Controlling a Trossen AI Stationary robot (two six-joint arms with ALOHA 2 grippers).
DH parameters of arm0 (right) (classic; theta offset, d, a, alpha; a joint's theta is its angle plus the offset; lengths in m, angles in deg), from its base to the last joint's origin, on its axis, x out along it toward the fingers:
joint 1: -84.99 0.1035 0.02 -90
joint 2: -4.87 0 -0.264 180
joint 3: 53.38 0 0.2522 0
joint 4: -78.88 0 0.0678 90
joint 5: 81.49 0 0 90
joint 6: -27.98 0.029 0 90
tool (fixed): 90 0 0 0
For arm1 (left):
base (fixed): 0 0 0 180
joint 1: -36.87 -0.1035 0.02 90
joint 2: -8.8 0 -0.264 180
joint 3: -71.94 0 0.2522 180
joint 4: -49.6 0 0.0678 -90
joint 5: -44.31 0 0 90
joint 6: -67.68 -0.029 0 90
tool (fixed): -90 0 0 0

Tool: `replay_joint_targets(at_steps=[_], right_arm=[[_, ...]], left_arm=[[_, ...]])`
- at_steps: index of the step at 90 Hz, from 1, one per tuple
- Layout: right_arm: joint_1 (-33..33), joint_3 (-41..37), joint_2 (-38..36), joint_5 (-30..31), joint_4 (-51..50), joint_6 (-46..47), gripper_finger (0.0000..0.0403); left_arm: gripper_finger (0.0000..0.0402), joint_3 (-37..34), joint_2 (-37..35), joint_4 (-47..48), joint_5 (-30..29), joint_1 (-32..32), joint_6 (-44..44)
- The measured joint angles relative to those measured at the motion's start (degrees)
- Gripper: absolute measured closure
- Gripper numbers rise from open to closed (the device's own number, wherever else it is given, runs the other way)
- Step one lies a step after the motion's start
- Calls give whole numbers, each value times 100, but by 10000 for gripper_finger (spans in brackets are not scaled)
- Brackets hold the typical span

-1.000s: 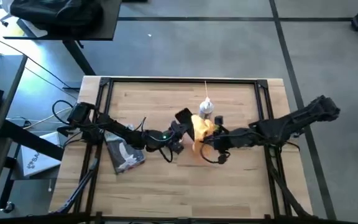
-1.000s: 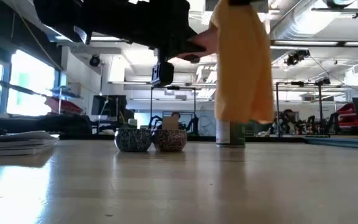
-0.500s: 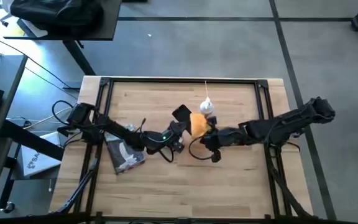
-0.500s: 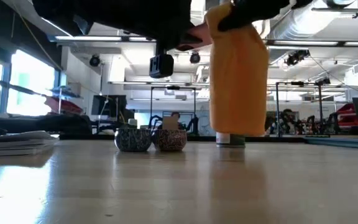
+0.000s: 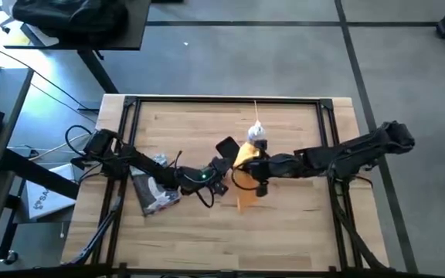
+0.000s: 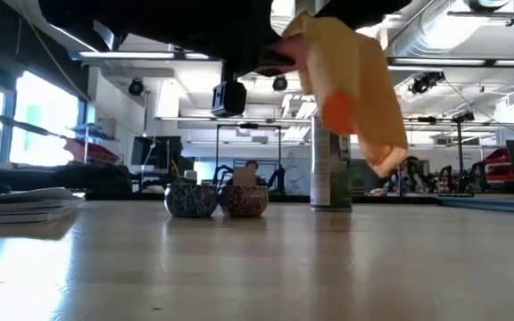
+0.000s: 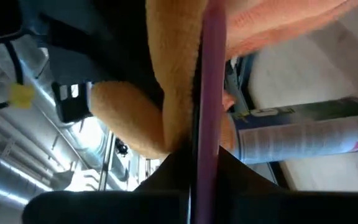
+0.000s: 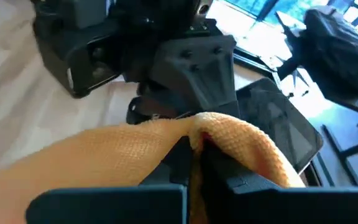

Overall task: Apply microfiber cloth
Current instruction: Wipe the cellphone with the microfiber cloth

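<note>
While right fingers (image 8: 194, 155) pinch microfiber cloth (image 5: 244, 166), tins (image 6: 217, 199) sit lidded.

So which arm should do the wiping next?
Likely the right: its claw is shut on the cloth, which hangs above the table. The left claw grips a dark flat thing.

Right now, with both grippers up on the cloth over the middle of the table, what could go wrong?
The cloth hangs slanted in the air beside the spray can; a swing could tip the upright can. The left gripper and right gripper are crowded together at the cloth, so they might collide. The right wrist view shows only a fold pinched, which might slip.
</note>
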Motion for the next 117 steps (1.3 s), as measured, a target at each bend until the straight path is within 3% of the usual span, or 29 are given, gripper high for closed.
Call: replay_joint_targets(at_steps=[12,45,93,117], right_arm=[[62,8,86,-376,42,-6,403],[502,-22,-476,240,-666,222,403],[312,-13,-81,419,409,-227,403],[718,7,-104,525,650,6,403]], left_arm=[[394,-3,4,2,-108,-24,70],[394,-2,-7,-233,-214,2,199],[394,-4,-15,-741,87,135,30],[394,-134,-11,-1569,320,192,51]])
